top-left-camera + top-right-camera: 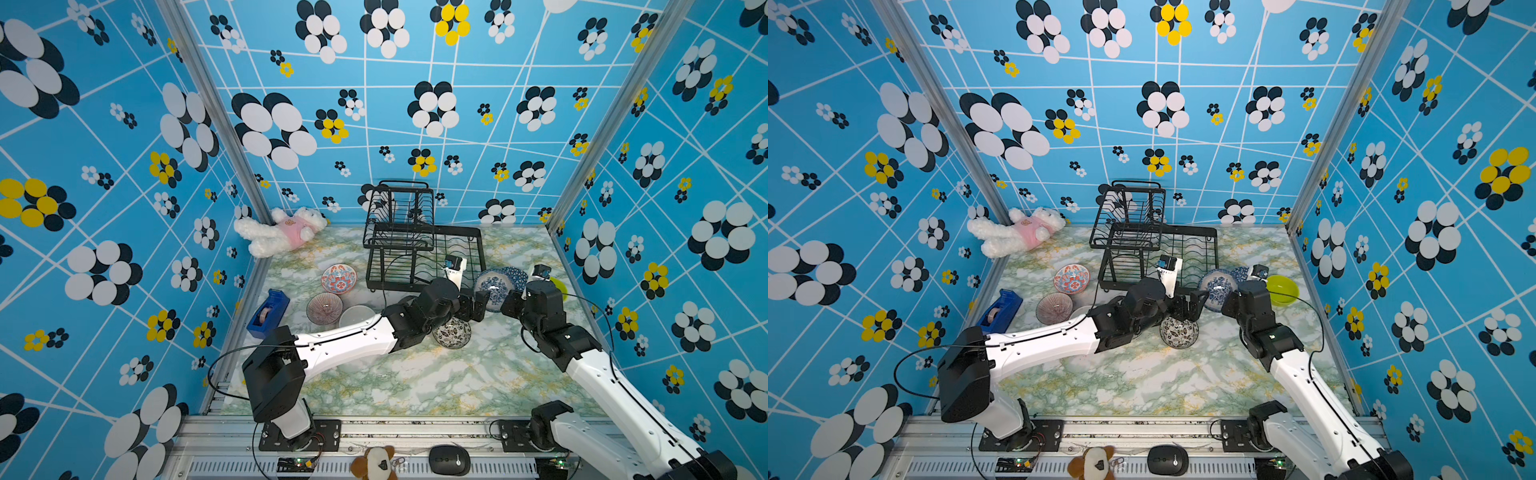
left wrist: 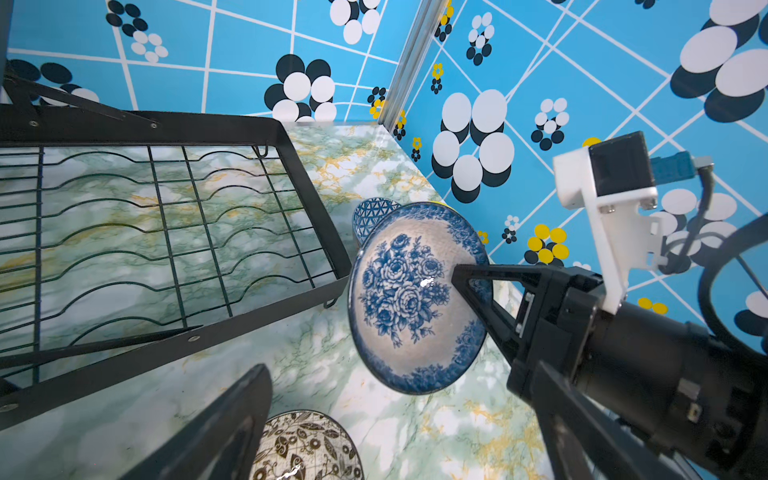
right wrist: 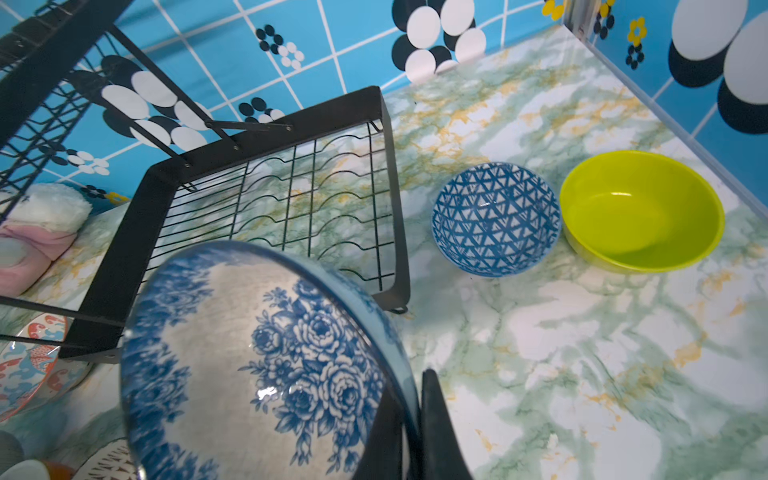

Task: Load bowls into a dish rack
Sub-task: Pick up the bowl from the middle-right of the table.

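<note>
Currently the bench point(image 1: 415, 374) is carrying everything, and the dish rack point(image 1: 457, 230) is standing on it with its tray and raised basket holding nothing. Loading is only beginning, I judge: the first bowl is being brought in. That flowered blue bowl point(image 2: 407, 299) is hanging clear of the bench, tipped nearly on edge, just beside the open-tray end of the rack and not yet over its wires. The rest are lying around the rack: a green bowl point(image 3: 640, 212) and a triangle-patterned bowl point(image 3: 496, 218) beyond that same end, a black-and-white bowl point(image 1: 453, 332) in front, a red-and-blue bowl point(image 1: 338, 278) and a ribbed bowl point(image 1: 324, 307) off the basket end. The right hand point(image 2: 473, 286) is pinching the flowered bowl's rim, jaws pressed together on it. The left hand point(image 1: 477, 305) is standing spread wide, gripping nothing, just beside the bowl. Next, the bowl is needing to clear the tray's rim and settle on edge between two wire humps, so its tilt must line up with a slot before release.
</note>
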Controlling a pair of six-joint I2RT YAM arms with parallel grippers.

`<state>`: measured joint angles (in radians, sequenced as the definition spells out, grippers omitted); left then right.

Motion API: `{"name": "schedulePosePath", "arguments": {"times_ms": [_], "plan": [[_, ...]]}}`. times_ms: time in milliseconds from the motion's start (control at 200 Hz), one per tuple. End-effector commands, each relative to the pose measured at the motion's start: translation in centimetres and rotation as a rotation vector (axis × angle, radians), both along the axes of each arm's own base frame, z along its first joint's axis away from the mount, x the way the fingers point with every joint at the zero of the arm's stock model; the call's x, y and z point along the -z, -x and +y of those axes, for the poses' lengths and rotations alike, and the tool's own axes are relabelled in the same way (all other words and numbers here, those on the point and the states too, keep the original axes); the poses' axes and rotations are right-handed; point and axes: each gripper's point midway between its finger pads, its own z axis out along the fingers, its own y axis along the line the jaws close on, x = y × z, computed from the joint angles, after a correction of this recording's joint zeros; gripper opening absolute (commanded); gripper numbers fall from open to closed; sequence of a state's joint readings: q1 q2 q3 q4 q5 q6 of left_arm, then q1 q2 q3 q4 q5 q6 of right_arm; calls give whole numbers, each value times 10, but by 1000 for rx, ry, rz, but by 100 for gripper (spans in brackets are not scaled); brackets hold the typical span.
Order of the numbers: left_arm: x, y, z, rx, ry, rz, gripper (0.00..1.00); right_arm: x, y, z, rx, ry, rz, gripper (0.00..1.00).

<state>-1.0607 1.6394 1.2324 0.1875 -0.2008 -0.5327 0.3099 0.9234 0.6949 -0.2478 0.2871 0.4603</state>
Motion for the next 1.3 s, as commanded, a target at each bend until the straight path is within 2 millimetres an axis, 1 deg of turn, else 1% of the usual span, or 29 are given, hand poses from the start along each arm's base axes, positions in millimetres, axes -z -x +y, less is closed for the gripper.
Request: {"name": "schedulePosePath", "arguments": {"times_ms": [0, 45, 130, 220, 280, 365, 450, 590, 635, 705, 720, 735, 785, 860, 880, 890, 900, 1010, 1115, 1225, 1295], "plan": [[2, -7, -3, -24, 61, 70, 96, -42, -18, 4, 20, 3, -153, 0], [3, -8, -4, -28, 79, 82, 95, -44, -18, 6, 22, 2, -166, 0], [8, -12, -1, -57, 95, 111, 88, -49, -19, 6, 36, 1, -191, 0], [14, -16, -2, -67, 110, 131, 85, -58, -18, 8, 30, -18, -228, 0], [18, -19, -4, -73, 122, 156, 84, -65, -17, 9, 27, -31, -254, 0], [24, -25, -8, -74, 142, 183, 78, -73, -14, 10, 18, -50, -283, 0], [27, -31, -15, -62, 162, 196, 74, -75, -11, 13, 5, -68, -294, 0], [29, -44, -22, -52, 193, 231, 58, -72, -6, 15, -1, -90, -307, 0], [30, -46, -25, -41, 211, 242, 54, -70, -6, 15, -3, -88, -305, 0], [29, -49, -28, -24, 229, 252, 45, -67, -6, 15, -1, -82, -297, 0], [28, -49, -29, -22, 232, 251, 44, -66, -6, 15, -2, -82, -295, 0], [28, -49, -29, -21, 235, 252, 39, -66, -6, 15, -2, -82, -295, 0], [26, -50, -31, -17, 242, 253, 32, -63, -6, 16, -4, -83, -297, 0], [22, -51, -32, -12, 254, 254, 30, -61, -6, 15, 2, -88, -304, 0], [20, -50, -33, -5, 260, 253, 26, -61, -7, 15, 4, -88, -306, 0], [26, -51, -35, -4, 253, 260, 24, -61, -7, 16, 2, -89, -307, 0], [27, -51, -36, -2, 252, 262, 22, -60, -7, 16, 3, -88, -306, 0], [24, -48, -47, 61, 276, 270, 0, -57, -11, 19, -5, -90, -297, 0], [24, -46, -57, 110, 294, 283, 0, -56, -12, 21, -6, -106, -298, 0], [20, -47, -59, 120, 316, 277, 0, -56, -12, 20, 3, -121, -295, 0], [13, -49, -57, 115, 324, 250, 0, -54, -12, 19, 14, -124, -275, 2]]}}
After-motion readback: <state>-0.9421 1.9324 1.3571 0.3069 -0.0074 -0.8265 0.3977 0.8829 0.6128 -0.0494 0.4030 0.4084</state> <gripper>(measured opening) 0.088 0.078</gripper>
